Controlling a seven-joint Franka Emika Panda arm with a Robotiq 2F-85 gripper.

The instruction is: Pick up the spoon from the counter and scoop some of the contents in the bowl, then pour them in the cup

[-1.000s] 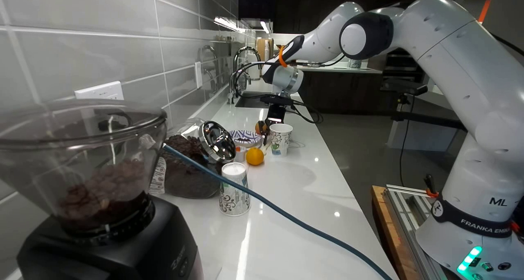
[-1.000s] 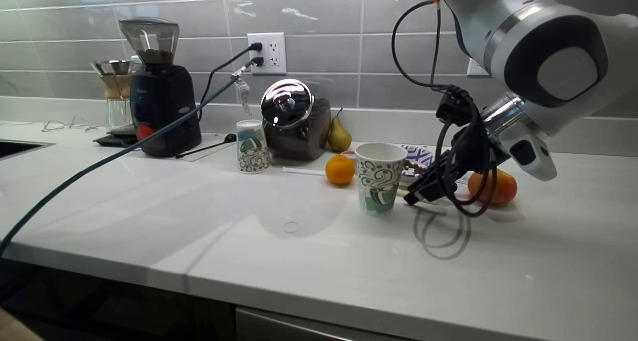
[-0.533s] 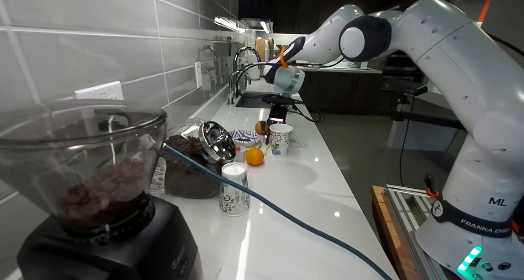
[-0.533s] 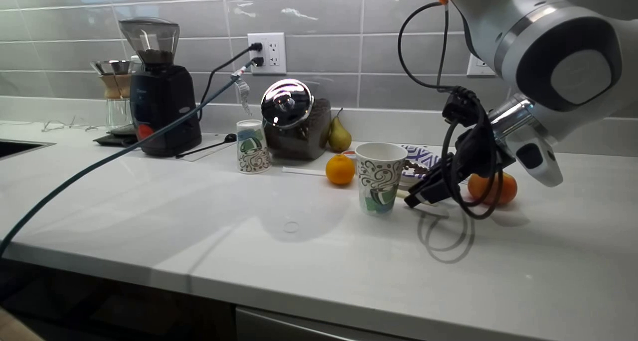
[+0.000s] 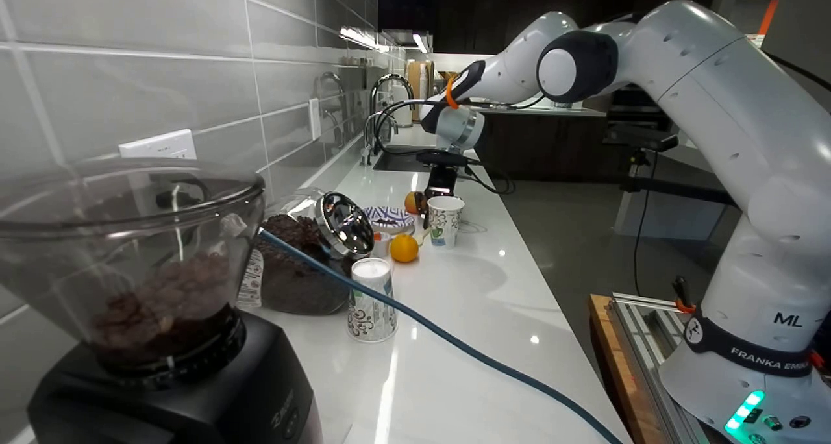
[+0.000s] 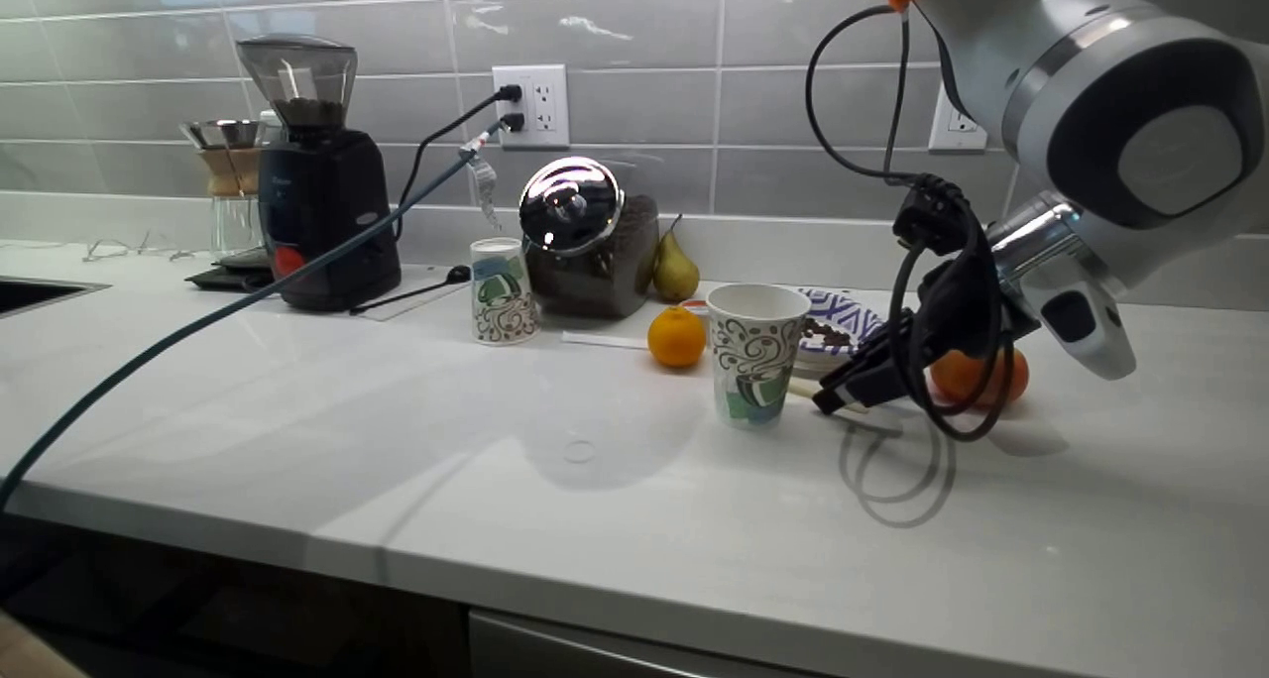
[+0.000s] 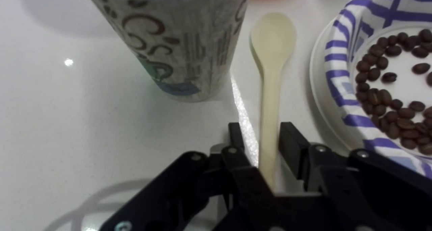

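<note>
The pale spoon (image 7: 271, 52) lies on the counter (image 7: 135, 133), its bowl end pointing away from me in the wrist view. My gripper (image 7: 259, 126) stands open astride the handle. A gap shows between the handle and the left finger (image 7: 236, 136); the right finger (image 7: 293, 150) is very close to it, and I cannot tell if they touch. Left of the spoon stands the patterned paper cup (image 7: 189, 38), upright, also visible in an exterior view (image 6: 755, 361). To the right is the purple-and-white bowl (image 7: 337, 60) with brown beans inside. The handle's near end is hidden by the gripper.
An orange (image 6: 677, 338) sits beside the cup, and a larger orange fruit (image 6: 977, 376) lies behind the gripper. Further along stand an upside-down cup (image 6: 504, 291), a jar (image 6: 595, 272), a pear (image 6: 675, 267) and a grinder (image 6: 322, 212). A blue cable (image 5: 454, 337) crosses above the counter.
In an exterior view the arm has shifted a little right and down, its gripper tips barely moving. Cup, bowl and spoon have not visibly moved.
</note>
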